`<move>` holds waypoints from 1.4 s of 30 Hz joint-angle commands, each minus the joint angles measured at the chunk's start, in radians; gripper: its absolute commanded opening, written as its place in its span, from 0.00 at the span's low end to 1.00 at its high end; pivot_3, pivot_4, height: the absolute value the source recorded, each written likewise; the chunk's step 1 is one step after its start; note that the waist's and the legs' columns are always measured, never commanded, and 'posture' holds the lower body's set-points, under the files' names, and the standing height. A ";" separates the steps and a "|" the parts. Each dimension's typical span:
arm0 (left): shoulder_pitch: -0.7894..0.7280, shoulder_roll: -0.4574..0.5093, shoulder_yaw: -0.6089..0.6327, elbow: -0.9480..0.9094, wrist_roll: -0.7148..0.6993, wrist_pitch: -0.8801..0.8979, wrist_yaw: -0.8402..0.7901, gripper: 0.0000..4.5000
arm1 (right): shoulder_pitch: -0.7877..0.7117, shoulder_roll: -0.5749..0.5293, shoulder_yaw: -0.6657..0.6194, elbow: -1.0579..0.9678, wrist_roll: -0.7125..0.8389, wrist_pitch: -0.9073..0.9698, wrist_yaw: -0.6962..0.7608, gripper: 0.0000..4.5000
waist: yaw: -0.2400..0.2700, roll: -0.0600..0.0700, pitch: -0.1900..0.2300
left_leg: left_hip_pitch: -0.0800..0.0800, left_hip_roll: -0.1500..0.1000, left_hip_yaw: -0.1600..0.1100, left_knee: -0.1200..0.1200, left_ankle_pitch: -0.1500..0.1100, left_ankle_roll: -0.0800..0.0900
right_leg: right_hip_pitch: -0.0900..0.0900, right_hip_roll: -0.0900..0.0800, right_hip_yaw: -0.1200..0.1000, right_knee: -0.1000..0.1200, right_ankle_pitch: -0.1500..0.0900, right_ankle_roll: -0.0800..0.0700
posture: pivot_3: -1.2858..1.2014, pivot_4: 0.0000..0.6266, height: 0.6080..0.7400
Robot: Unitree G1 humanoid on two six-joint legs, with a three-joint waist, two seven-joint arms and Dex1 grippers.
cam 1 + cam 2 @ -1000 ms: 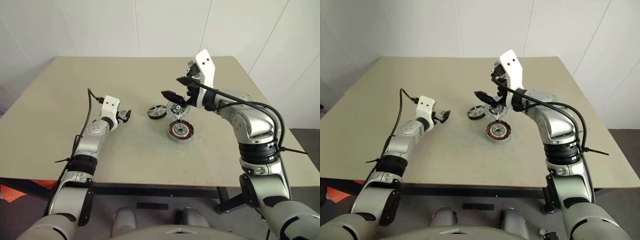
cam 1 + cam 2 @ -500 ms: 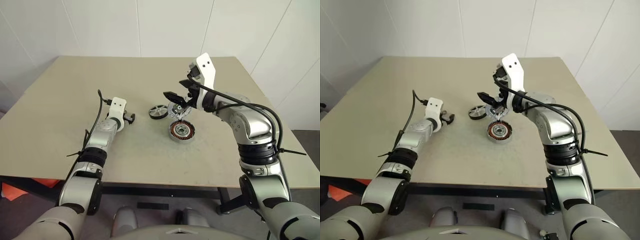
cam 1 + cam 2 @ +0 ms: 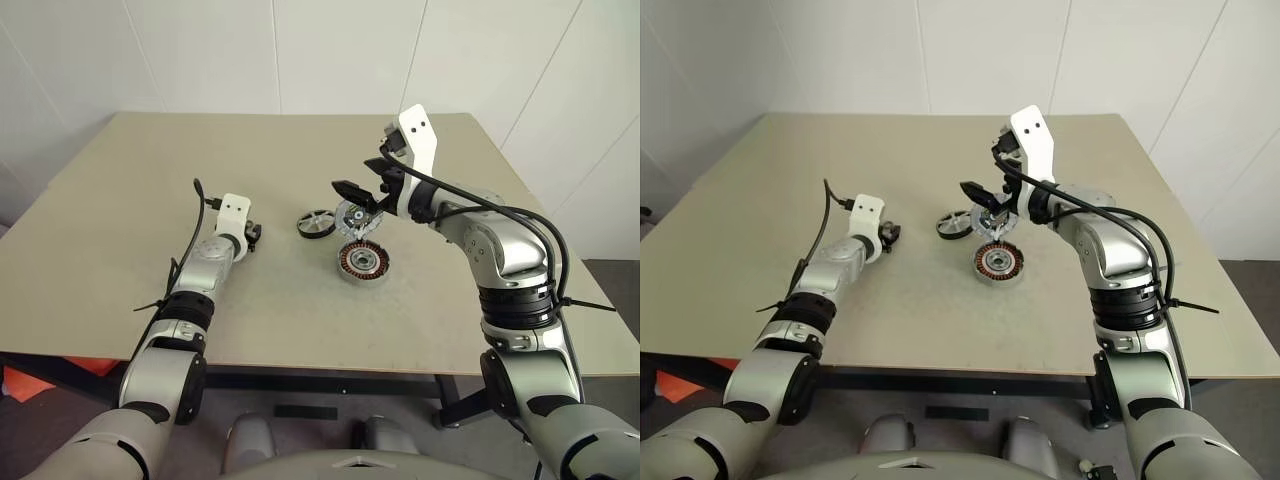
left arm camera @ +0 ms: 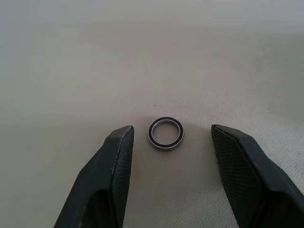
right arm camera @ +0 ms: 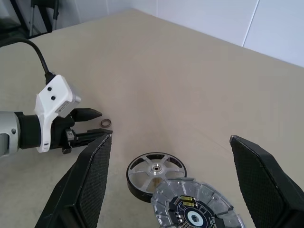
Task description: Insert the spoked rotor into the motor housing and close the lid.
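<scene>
The left gripper, jaws partly open around the small dark-rimmed metal ring at frame centre, should close centred; right gripper jaws are wide and empty.

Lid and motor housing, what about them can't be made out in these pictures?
- Lid: right wrist view, lower part cut off by the picture edge.
- Lid in the left eye view: partly hidden behind the right end effector.
- Motor housing: head views, too small to count the copper windings.
</scene>
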 commanded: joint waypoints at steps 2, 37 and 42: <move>-0.021 0.011 0.014 0.006 0.004 -0.005 0.011 0.65 | -0.010 -0.002 -0.023 -0.013 0.014 -0.013 -0.011 1.00 | 0.000 0.000 0.000 | 0.000 0.000 0.000 0.000 0.000 0.000 | 0.000 0.000 0.000 0.000 0.000 0.000 | 0.52 0.00 1.00; 0.037 0.041 0.040 -0.117 -0.061 0.017 -0.139 0.17 | 0.240 -0.312 0.148 -0.061 -0.089 -0.188 0.234 1.00 | -0.001 0.001 0.001 | -0.001 0.000 0.000 -0.001 -0.001 0.002 | 0.000 0.000 0.000 -0.005 0.000 0.000 | 0.52 0.00 1.00; 0.079 0.084 0.032 -0.269 -0.127 0.081 -0.308 0.17 | 0.255 -0.336 0.115 -0.062 -0.094 -0.199 0.243 1.00 | 0.002 0.000 0.001 | -0.002 0.000 0.000 -0.001 -0.001 0.002 | 0.000 0.000 -0.001 -0.005 0.000 0.000 | 0.52 0.00 1.00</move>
